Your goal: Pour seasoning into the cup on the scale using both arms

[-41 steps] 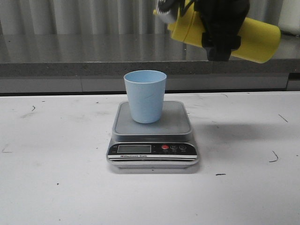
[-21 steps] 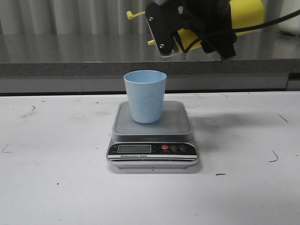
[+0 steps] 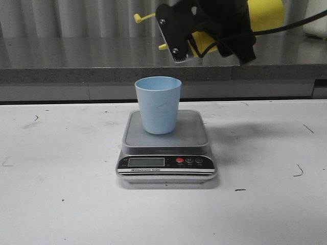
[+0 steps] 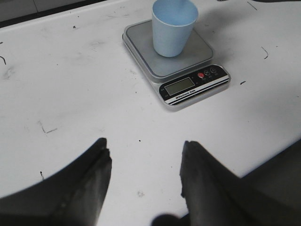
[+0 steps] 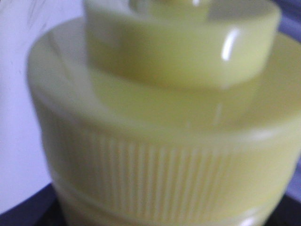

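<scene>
Since the earlier frames the bottle [image 3: 265, 13] has swung from lying crosswise above the cup to pointing its nozzle [image 3: 163, 46] leftward, high over the scale, and the tethered cap [image 3: 138, 18] has drifted slightly left and down

Nearest, the left gripper [image 4: 143, 174] hangs over bare table [image 3: 61, 204], its jaws half open and holding nothing, well apart from the scale [image 3: 166, 148]. The scale sits mid-table, front panel [image 3: 166, 163] toward the camera, with the cup [image 3: 158, 104] upright on its platform, a little left of centre. Above and behind, the right gripper [image 3: 225, 30] holds the bottle; its jaws are closed around the body, and the right wrist view is filled by the ribbed yellow collar [image 5: 155, 141]

To pour well, I judge the nozzle should come down and settle over the cup's mouth before tilting further, since it looks high above the rim. The dangling cap could foul the stream

Room is wide on both sides of the scale; the grey ledge [image 3: 76, 74] behind limits backward travel
</scene>
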`<state>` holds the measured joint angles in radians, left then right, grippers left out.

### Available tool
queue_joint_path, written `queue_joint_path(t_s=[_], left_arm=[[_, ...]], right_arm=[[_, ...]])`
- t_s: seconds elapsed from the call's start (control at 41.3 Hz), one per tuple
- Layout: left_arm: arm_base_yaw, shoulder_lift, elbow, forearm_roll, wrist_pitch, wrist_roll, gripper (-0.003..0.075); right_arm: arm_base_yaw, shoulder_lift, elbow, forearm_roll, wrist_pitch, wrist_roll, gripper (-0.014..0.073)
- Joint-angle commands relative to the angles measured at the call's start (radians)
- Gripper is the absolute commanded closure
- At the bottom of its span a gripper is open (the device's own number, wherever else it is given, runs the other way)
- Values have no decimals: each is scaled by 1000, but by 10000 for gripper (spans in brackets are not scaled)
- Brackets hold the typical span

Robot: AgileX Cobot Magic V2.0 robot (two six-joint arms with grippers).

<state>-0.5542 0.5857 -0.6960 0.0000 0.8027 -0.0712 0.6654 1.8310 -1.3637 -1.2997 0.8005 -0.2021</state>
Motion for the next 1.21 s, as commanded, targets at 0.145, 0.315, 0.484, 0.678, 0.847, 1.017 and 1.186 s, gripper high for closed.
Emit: queue_joint_path(t_s=[0.145, 0.315, 0.484, 0.678, 0.847, 1.017, 1.186], left_arm=[[-5, 1, -28, 0, -69, -7, 374], [-5, 1, -28, 0, -69, -7, 374], [-5, 1, -28, 0, -69, -7, 374], [-5, 1, -28, 0, -69, -7, 374], [-5, 1, -28, 0, -69, -7, 374], [-5, 1, -28, 0, -69, -7, 374], [-5, 1, -28, 0, -69, -7, 374]], right_arm=[[-6, -100, -38, -22, 125, 497, 251], [-61, -188, -38, 198, 98, 605, 251], [-164, -282, -35, 462, -21, 606, 251], [-259, -401, 100, 580, -238, 632, 251], [-348, -503, 351, 581, -604, 736, 251], [-507, -502, 569, 587, -999, 803, 251], [-628, -436, 700, 624, -1351, 778, 251]])
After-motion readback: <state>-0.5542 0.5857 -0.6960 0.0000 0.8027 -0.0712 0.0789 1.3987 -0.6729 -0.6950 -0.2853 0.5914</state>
